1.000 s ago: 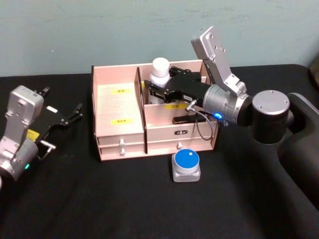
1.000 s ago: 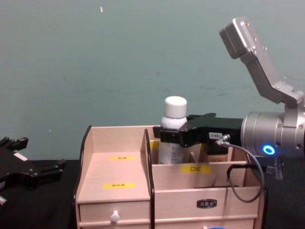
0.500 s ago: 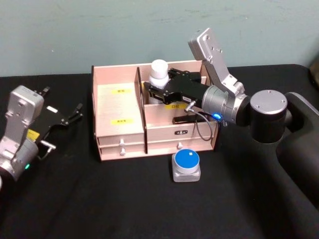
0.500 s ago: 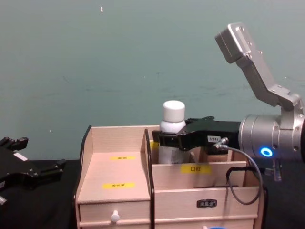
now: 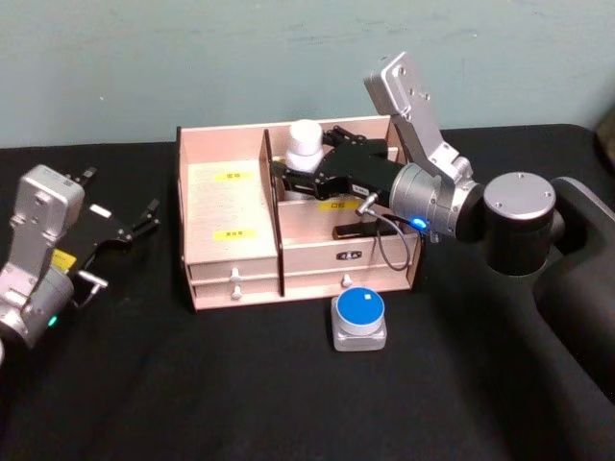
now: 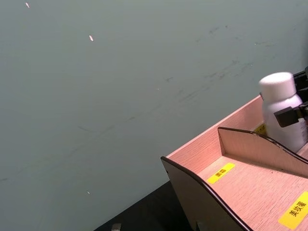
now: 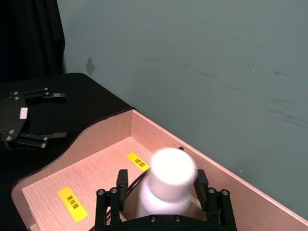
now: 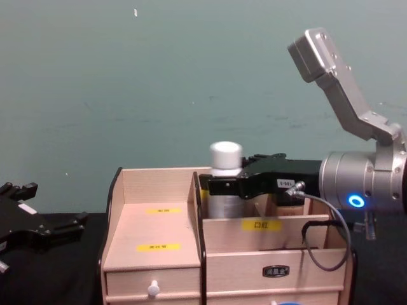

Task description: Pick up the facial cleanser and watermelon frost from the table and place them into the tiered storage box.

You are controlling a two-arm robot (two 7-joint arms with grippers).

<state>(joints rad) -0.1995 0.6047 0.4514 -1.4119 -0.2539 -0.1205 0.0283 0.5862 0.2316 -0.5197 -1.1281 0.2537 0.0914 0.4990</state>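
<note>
I see my right gripper [image 5: 296, 177] opening around the white bottle [image 5: 305, 144] inside the box's [image 5: 231, 252] back compartment. My left gripper [image 5: 135, 223] sits open, parked well left.

Right end effector [image 5: 306, 175] extended forward, fingers opening; left end effector [image 5: 135, 223] parked, spread

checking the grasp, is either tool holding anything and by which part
The right tool is releasing the white bottle around its body, just below the cap.

White bottle [image 5: 305, 147], pale wood box [image 5: 231, 252] yellow-labelled, black tool [image 5: 301, 176]
</note>
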